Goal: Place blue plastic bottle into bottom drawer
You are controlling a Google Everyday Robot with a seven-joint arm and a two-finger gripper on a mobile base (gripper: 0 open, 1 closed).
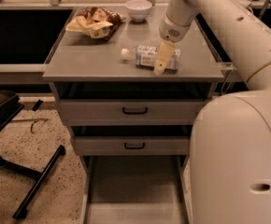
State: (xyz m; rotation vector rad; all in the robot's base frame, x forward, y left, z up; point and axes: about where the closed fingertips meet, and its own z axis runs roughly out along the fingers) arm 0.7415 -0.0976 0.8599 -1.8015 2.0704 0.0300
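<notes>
The blue plastic bottle (147, 57) lies on its side on the grey cabinet top (89, 62), white cap pointing left. My gripper (160, 62) hangs from the white arm straight over the bottle's right half and covers part of the label. Whether it touches the bottle does not show. The bottom drawer (135, 195) is pulled out below the cabinet, its flat grey floor bare.
A yellow-brown snack bag (94, 23) and a white bowl (139, 8) sit at the back of the top. Two closed upper drawers with black handles (134, 110) are under it. A black chair base (28, 181) is on the left floor; my white body (238, 162) fills the right.
</notes>
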